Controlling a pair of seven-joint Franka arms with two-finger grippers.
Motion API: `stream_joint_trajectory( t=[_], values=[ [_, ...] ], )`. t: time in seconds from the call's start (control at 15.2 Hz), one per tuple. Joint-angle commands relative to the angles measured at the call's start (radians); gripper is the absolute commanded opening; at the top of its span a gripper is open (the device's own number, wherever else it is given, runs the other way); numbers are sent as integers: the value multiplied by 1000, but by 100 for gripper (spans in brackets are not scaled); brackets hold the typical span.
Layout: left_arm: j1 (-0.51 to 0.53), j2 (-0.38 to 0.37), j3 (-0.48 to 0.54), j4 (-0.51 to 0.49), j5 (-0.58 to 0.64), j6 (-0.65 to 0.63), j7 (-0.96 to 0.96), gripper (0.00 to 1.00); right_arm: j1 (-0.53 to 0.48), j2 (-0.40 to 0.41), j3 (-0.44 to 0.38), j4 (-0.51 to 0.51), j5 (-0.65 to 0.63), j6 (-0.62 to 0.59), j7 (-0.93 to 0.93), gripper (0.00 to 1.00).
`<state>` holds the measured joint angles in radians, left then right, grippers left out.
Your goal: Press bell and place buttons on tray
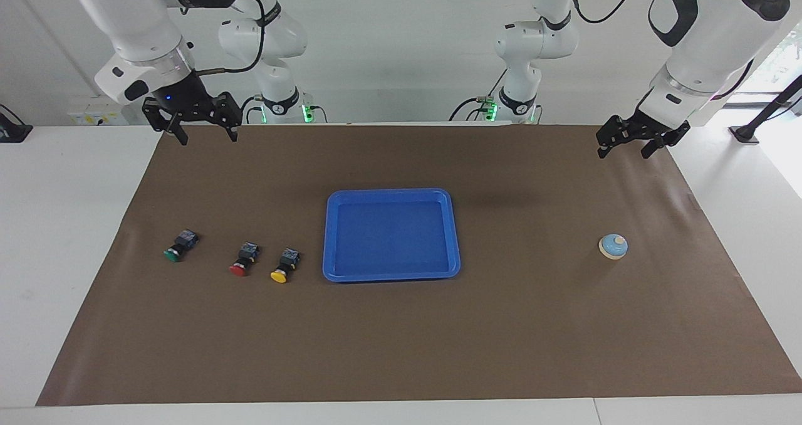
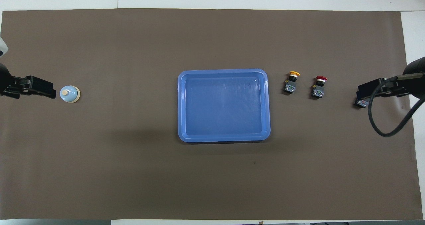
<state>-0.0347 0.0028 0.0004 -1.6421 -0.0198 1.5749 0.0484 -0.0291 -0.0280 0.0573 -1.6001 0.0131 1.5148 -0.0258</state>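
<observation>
The blue tray [image 1: 391, 237] [image 2: 224, 105] lies mid-mat with nothing in it. Three buttons lie on their sides in a row toward the right arm's end: yellow [image 1: 285, 266] [image 2: 291, 83] closest to the tray, then red [image 1: 244, 260] [image 2: 319, 87], then green [image 1: 180, 246]. In the overhead view the green button [image 2: 361, 103] is mostly covered by my raised right gripper [image 1: 208, 138] [image 2: 375, 89], which hangs open and well above the mat, touching nothing. The light-blue bell [image 1: 613, 246] [image 2: 69, 94] stands toward the left arm's end. My left gripper [image 1: 623, 152] [image 2: 40, 87] hangs open in the air, apart from the bell.
A brown mat [image 1: 501, 337] covers the white table [image 1: 62, 224]. A black cable [image 2: 382, 125] loops from the right arm's wrist.
</observation>
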Motion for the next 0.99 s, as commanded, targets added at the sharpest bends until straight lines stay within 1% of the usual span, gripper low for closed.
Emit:
stream_joint_trajectory(
  t=[0.0,0.53,0.59,0.66,0.72,0.79,0.92],
  values=[
    [-5,-15,3,-12,17,16,1,100,-14,-24,12,-31,-10,13,14,100],
    [-2,-14,3,-10,15,39,-5,100,-14,-24,12,-31,-10,13,14,100],
    [1,-14,4,-13,15,49,-1,95,-14,-24,12,-31,-10,13,14,100],
    [3,-14,6,-15,15,68,1,50,-14,-24,12,-31,-10,13,14,100],
    [4,-17,7,-30,15,76,1,16,-14,-24,12,-31,-10,13,14,100],
    [12,-23,7,-51,15,88,1,0,-14,-24,12,-31,-10,13,14,100],
    [38,-29,7,-90,15,125,2,0,-14,-24,12,-31,-10,13,14,100]
  ],
)
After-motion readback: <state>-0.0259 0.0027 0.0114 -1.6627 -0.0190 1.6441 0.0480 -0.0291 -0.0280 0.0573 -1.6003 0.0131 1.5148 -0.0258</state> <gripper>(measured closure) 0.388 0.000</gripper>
